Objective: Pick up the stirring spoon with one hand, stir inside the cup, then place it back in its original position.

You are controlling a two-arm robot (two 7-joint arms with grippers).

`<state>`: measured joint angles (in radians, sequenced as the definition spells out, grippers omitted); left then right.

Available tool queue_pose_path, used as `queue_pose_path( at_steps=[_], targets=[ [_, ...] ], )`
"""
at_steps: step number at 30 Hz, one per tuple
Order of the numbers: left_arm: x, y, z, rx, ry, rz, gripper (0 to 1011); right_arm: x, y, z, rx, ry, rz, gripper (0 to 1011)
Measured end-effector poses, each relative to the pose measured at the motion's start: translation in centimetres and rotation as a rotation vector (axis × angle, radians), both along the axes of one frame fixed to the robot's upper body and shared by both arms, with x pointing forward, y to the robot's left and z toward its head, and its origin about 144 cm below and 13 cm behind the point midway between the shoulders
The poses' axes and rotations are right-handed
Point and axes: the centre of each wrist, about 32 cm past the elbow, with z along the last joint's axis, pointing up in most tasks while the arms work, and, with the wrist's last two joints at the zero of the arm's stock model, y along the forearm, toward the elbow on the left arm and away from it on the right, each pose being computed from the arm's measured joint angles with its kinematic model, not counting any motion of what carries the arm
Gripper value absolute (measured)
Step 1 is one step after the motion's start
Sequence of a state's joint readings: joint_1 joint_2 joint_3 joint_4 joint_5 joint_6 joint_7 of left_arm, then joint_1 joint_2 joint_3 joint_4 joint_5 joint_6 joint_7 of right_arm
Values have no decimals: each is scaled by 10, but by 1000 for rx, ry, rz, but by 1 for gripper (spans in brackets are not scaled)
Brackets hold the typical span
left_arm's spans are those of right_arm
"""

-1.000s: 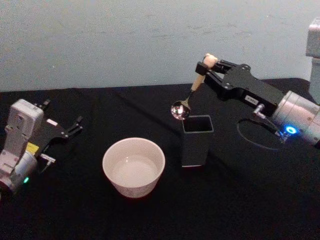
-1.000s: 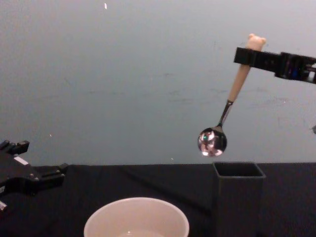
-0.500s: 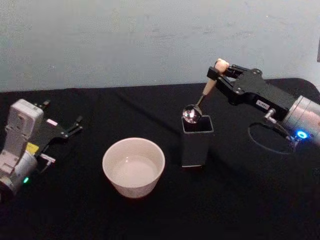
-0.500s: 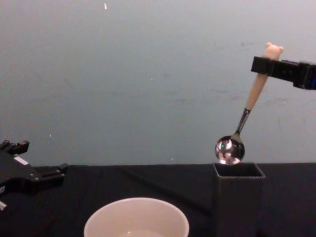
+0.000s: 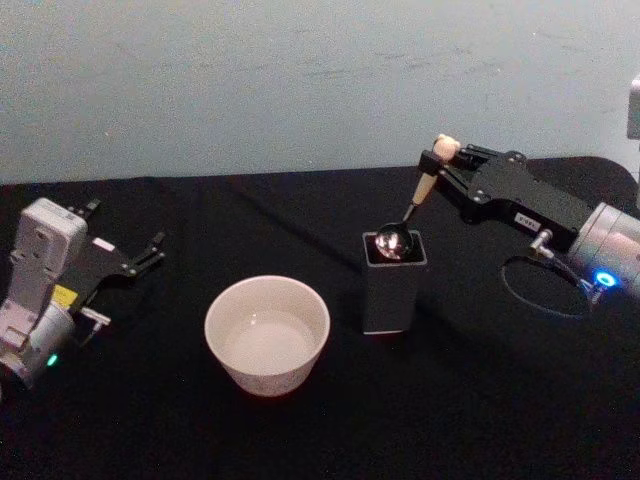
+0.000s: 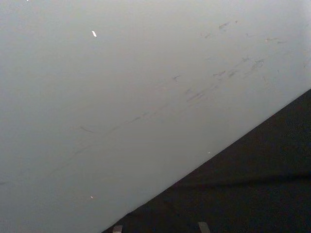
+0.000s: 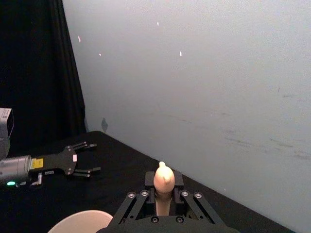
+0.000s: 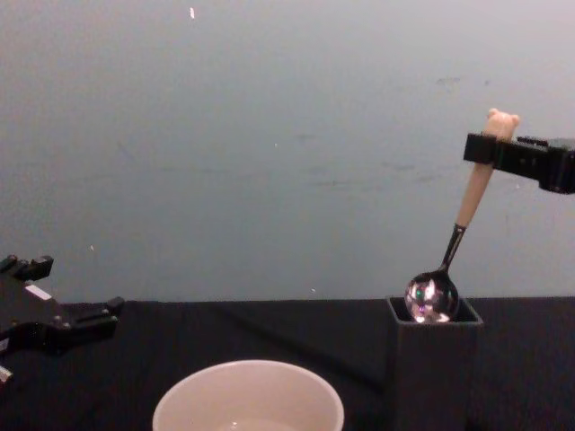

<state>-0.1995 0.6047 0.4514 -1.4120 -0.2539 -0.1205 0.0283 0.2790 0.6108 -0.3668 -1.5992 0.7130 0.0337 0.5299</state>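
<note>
Right claw (image 5: 447, 160): pinched on the beige handle of the spoon (image 5: 410, 210), just under the bear head, which stands clear above the fingers. In the chest view the claw (image 8: 490, 151) is seen at the right edge, the spoon (image 8: 454, 242) hanging from it, tilted, bowl lowest and off to the claw's left. In the right wrist view the bear head is seen rising between the two fingers (image 7: 151, 185).

Spoon bowl: below and left of the claw, at the open mouth of the dark square holder (image 5: 390, 290). In the chest view the bowl is seen half sunk behind the rim of the holder (image 8: 433, 368). Contact with the holder walls cannot be told.

Cup (image 5: 267, 335): cream-white, stood on the black table (image 5: 480, 400), down and well to the left of the right claw, just left of the holder and apart from it.

Left claw (image 5: 148, 253): rested low near the table's left edge, well apart from cup and holder, fingers spread and nothing between them. It is also seen in the chest view (image 8: 85, 316) at the left edge.
</note>
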Motion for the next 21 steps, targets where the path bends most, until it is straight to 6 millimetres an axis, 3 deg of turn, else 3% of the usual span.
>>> queue_pose_path(
  at_steps=[21],
  targets=[
    [0,0,0,0,0,0,1001,7,9,-24,-90,72,-13,210]
  ],
)
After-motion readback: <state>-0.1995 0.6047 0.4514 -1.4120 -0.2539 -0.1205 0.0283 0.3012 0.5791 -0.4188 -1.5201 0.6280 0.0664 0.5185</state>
